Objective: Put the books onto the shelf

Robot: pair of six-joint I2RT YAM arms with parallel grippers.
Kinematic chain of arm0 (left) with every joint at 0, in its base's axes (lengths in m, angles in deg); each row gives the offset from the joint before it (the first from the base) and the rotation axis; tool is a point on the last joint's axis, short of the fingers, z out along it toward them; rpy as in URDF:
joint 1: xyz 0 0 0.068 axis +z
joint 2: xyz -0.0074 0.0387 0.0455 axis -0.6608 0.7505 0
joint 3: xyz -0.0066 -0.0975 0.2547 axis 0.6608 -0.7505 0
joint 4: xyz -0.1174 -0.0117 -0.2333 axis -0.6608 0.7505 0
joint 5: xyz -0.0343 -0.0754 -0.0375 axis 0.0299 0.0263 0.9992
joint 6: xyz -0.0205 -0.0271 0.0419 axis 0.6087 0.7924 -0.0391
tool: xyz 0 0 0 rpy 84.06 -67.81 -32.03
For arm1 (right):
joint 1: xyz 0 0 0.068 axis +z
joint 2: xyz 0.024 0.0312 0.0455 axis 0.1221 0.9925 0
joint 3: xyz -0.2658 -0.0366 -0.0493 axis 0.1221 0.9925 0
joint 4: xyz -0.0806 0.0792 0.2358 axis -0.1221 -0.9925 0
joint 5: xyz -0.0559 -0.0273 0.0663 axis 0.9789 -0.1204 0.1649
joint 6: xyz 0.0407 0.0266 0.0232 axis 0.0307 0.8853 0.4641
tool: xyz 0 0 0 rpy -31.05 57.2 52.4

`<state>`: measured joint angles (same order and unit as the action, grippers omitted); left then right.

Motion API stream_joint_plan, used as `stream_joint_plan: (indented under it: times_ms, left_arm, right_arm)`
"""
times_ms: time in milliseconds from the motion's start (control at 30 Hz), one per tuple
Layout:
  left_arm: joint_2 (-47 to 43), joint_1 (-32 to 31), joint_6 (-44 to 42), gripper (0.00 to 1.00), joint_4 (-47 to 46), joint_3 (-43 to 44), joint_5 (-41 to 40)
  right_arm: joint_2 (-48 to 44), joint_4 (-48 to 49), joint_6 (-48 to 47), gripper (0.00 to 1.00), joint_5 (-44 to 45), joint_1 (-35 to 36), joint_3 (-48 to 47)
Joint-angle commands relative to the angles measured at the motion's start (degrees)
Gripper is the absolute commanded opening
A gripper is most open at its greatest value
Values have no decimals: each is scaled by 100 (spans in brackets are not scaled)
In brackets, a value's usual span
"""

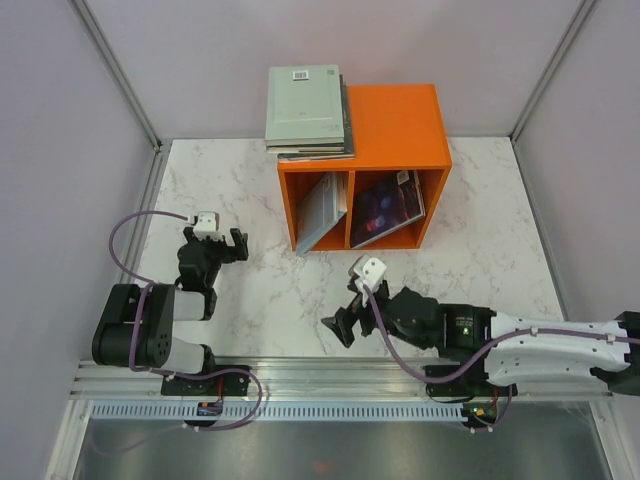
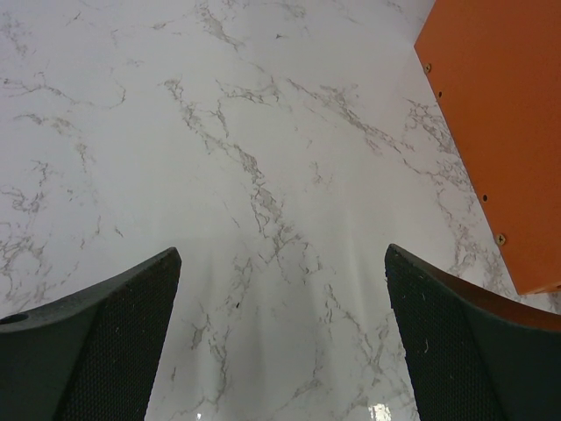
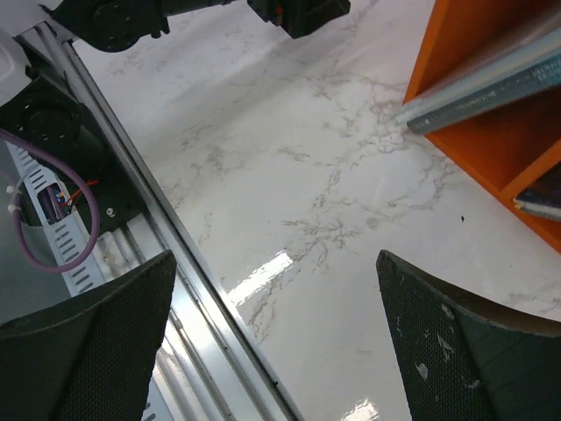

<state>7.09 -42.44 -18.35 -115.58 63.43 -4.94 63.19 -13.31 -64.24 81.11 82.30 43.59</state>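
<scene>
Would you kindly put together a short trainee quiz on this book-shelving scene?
1. True or false: the left end effector is holding a book.
2. Where does the stack of books lie? A) on the table B) on top of the orange shelf C) in the right end effector
3. Fill in: the dark space-patterned book stands in the ___ cubby.
Key: 1 false; 2 B; 3 right.
</scene>
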Motion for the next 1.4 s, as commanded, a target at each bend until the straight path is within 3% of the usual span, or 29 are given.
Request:
stream_joint_plan:
  times_ms: [0, 67, 200, 233, 333, 367, 433, 467, 567, 733, 867, 1000, 1067, 1233, 1367]
  left_arm:
    - [25, -15, -320, 100, -452, 109, -35]
    - [25, -15, -320, 100, -461, 109, -26]
    - [25, -15, -320, 100, -461, 109, -35]
    - [25, -15, -320, 100, -461, 109, -35]
    - [33, -15, -320, 100, -461, 109, -26]
    - [25, -15, -320, 100, -461, 109, -35]
    - [33, -15, -320, 100, -461, 109, -35]
    - [25, -15, -320, 100, -461, 109, -35]
    - [25, -15, -320, 100, -461, 109, -26]
    - [25, -15, -320, 100, -452, 109, -26]
    - [25, -15, -320, 100, -470, 109, -35]
    - [25, -15, -320, 100, -461, 109, -35]
    - [25, -15, -320, 100, -470, 109, -18]
    - [25, -15, -320, 100, -470, 109, -18]
    - [33, -15, -320, 100, -461, 109, -18]
  right_arm:
    - [-346, 1202, -1179, 98, 1288, 714, 367]
    - [-618, 705, -122, 98, 2288, 952, 463]
    - [-1102, 218, 298, 98, 3335, 970, 754]
    - [-1146, 200, 307, 98, 4069, 962, 798]
    - [-1261, 856, -253, 98, 5075, 901, 1166]
    - [-1287, 1520, -542, 98, 5191, 674, 1480]
    - [-1340, 1816, -1010, 98, 4651, 121, 1711]
    - [-1314, 1913, -907, 98, 3786, -700, 1817]
    - [-692, 1931, -589, 98, 2141, -2222, 1477]
    - [698, 2448, -1185, 98, 1371, -3510, 1053]
    - [1050, 3011, -773, 98, 300, -5539, 1141]
    - [1542, 3740, -1458, 98, 1174, -6043, 1403]
    - [1648, 4372, -1512, 98, 361, -6464, 1816]
    - [2254, 6179, -1714, 98, -597, -6806, 2519]
    - [2667, 7228, -1407, 98, -530, -7071, 2924]
